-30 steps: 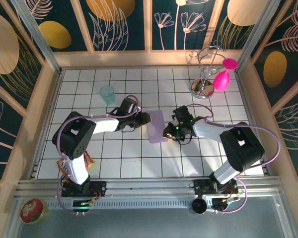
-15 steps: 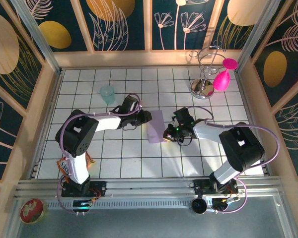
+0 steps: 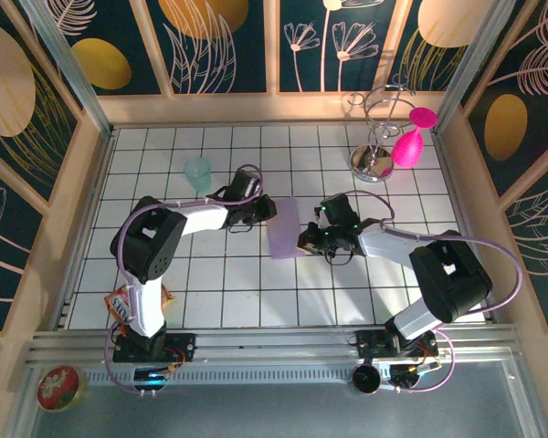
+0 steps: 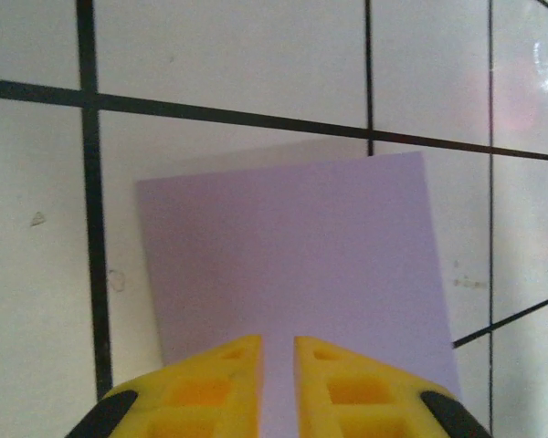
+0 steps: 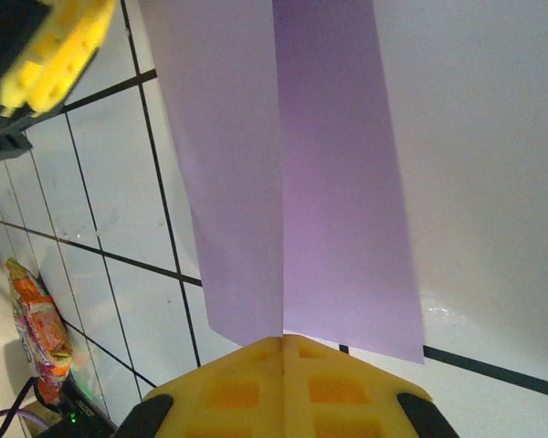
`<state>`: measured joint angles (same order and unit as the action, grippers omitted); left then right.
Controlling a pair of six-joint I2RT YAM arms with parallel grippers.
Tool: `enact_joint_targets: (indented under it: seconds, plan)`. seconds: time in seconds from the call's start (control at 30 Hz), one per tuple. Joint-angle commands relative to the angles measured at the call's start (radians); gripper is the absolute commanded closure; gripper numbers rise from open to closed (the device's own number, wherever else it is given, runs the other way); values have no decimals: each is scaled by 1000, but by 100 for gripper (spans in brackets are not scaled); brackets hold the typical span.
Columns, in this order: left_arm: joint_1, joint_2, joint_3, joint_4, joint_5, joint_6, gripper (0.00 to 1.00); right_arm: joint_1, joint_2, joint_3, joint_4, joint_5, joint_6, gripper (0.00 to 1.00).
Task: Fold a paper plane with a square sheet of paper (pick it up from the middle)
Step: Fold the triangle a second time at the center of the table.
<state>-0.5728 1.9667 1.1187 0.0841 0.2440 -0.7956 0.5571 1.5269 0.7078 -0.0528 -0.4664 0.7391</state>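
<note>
Right claw [image 5: 283,339] is pinched shut on one end of the square sheet of paper [image 5: 256,164], right on its centre crease. Left claw [image 4: 278,342] sits at the sheet's opposite edge, its yellow fingers [image 4: 210,379] a narrow slit apart with lilac showing between them. The paper is mid-table [image 3: 219,283], well away from every edge, between both claws.

You have two grippers [image 3: 271,209] [image 3: 304,244], one sheet of paper [image 3: 283,228], one cup [image 3: 197,173], one pink bulb [image 3: 407,146], one wire stand [image 3: 373,162], one snack packet [image 3: 119,303].
</note>
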Motion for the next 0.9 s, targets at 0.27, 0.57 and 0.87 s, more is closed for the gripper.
enact_joint_targets:
  seconds: [0.27,0.57,0.87]
  plan:
    - [10,74,23,-51,10,28,93,3,55,40,153,-102,-10,100]
    - [10,78,6,-57,7,33,93,18,184,109,268,-83,25,100]
    - [10,79,3,-52,10,40,93,41,259,148,285,-20,41,100]
